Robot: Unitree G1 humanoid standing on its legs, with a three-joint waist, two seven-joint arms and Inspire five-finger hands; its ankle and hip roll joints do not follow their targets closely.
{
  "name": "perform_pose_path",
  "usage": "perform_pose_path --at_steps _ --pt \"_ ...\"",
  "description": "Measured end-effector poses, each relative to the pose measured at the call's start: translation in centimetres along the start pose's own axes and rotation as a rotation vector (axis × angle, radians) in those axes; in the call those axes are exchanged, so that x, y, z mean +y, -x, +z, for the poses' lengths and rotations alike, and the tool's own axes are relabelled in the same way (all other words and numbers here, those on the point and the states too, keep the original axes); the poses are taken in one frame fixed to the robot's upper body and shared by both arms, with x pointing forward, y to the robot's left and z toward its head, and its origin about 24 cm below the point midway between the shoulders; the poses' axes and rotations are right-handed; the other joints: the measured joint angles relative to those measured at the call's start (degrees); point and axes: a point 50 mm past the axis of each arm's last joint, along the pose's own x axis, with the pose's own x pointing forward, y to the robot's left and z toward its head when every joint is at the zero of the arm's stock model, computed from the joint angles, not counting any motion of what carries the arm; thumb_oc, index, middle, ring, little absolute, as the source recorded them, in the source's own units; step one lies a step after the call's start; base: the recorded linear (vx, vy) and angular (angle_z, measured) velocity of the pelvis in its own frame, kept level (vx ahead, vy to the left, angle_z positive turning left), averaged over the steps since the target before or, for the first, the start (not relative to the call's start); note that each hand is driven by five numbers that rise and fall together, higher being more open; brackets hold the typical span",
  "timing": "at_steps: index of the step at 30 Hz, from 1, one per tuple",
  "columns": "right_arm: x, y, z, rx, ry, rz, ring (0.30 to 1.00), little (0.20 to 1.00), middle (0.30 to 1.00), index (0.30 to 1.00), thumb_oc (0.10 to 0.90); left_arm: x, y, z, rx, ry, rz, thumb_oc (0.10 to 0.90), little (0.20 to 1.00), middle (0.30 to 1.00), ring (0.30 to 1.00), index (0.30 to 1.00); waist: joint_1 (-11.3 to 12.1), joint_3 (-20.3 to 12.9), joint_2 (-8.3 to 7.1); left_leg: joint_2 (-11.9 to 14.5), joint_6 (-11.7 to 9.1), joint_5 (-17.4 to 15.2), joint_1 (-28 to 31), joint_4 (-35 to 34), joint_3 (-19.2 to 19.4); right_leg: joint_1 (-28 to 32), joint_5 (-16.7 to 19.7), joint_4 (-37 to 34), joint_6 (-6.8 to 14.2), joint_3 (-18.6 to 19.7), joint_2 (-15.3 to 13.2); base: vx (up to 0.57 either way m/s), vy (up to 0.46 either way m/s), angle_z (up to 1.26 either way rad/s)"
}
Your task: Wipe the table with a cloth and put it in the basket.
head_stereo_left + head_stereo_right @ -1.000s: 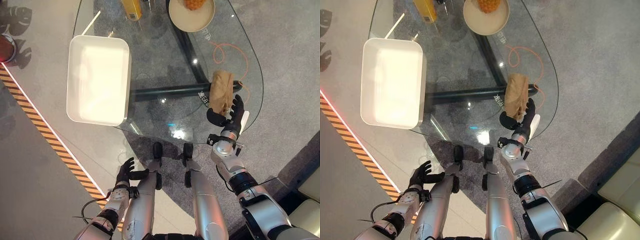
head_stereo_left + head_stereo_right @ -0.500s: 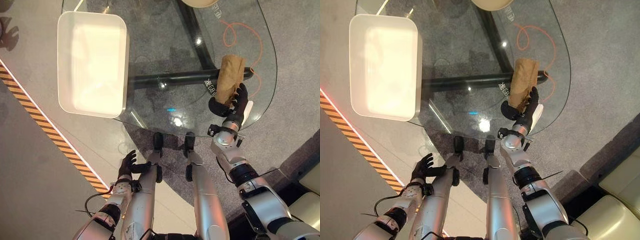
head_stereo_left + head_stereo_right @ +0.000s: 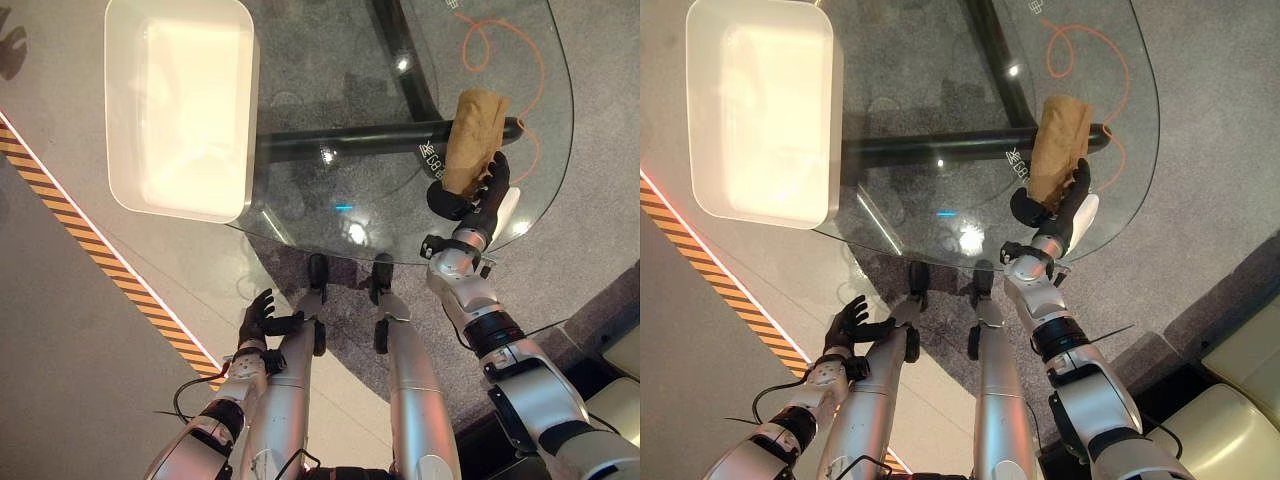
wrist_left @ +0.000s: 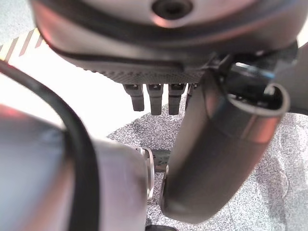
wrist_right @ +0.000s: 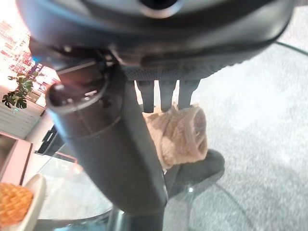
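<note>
The right hand (image 3: 478, 200) gripped the near end of the crumpled tan cloth (image 3: 473, 136), its fingers on one side of the fabric and its thumb on the other. The cloth was near the right rim of the rounded clear glass table (image 3: 330, 190), just beside the curved edge, with bare glass stretching away toward the robot's left. A thin orange cord (image 3: 500, 45) looped beyond the cloth. The shallow white rectangular basket (image 3: 120, 190) sat well apart at the table's left edge. The left hand (image 3: 262, 318) hung low beside the table, fingers relaxed and holding nothing.
</note>
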Motion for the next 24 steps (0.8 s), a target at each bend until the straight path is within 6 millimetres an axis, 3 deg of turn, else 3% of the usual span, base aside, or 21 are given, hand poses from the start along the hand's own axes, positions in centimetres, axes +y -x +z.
perform_pose_path --at_steps 6,7,9,10,18,24 --pt "-0.1 -0.6 1.0 -0.010 0.015 -0.056 0.900 0.900 0.900 0.900 0.800 -0.1 -0.2 0.7 -0.020 0.012 -0.002 0.800 0.900 0.900 0.900 0.900 -0.05 -0.01 -0.03 -0.20 0.16 -0.07 -2.16 1.37 -0.23 -1.98 -0.25 1.15 -0.11 0.01 -0.17 0.02 0.007 0.02" --pt "-0.1 -0.6 1.0 -0.012 0.015 -0.058 0.808 0.793 0.808 0.808 0.693 -0.1 -0.2 0.8 -0.023 0.014 -0.002 0.800 0.900 0.900 0.900 0.900 -0.07 -0.02 -0.04 -0.20 0.24 -0.15 -2.55 1.73 -0.26 -2.24 -0.28 1.36 -0.09 0.00 -0.19 0.00 0.000 0.00" --pt "0.0 -0.8 1.3 -0.016 0.021 -0.072 0.439 0.362 0.439 0.439 0.262 -0.1 -0.3 1.0 -0.032 0.019 -0.003 0.800 0.900 0.900 0.900 0.900 -0.06 -0.03 -0.06 -0.28 0.23 -0.13 -3.17 1.83 -0.31 -2.78 -0.28 1.44 -0.07 0.01 -0.24 0.00 0.000 0.00" --pt "-0.1 -0.9 1.4 -0.017 0.025 -0.078 0.300 0.200 0.300 0.300 0.100 -0.1 -0.3 1.1 -0.033 0.022 -0.002 0.800 0.900 0.900 0.900 0.900 -0.03 -0.03 -0.06 -0.32 0.19 -0.10 -3.36 1.84 -0.34 -2.95 -0.28 1.46 -0.06 0.00 -0.28 0.00 0.000 0.00" --pt "-1.7 -2.4 2.1 -0.056 0.063 -0.129 0.300 0.200 0.300 0.300 0.100 -0.2 -0.4 1.6 -0.055 0.045 -0.006 0.800 0.900 0.900 0.900 0.900 0.07 -0.04 -0.08 -0.61 0.20 -0.11 -5.19 2.80 -0.64 -4.66 -0.43 2.47 0.12 -0.01 -0.53 0.00 0.000 0.00" --pt "-1.6 -2.7 2.3 -0.051 0.072 -0.130 0.300 0.200 0.300 0.300 0.100 -0.2 -0.4 1.6 -0.054 0.045 -0.006 0.800 0.900 0.900 0.900 0.900 0.04 -0.04 -0.08 -0.53 0.21 -0.11 -5.19 2.81 -0.79 -4.66 -0.41 2.60 0.11 -0.12 -0.45 0.00 0.000 0.00"
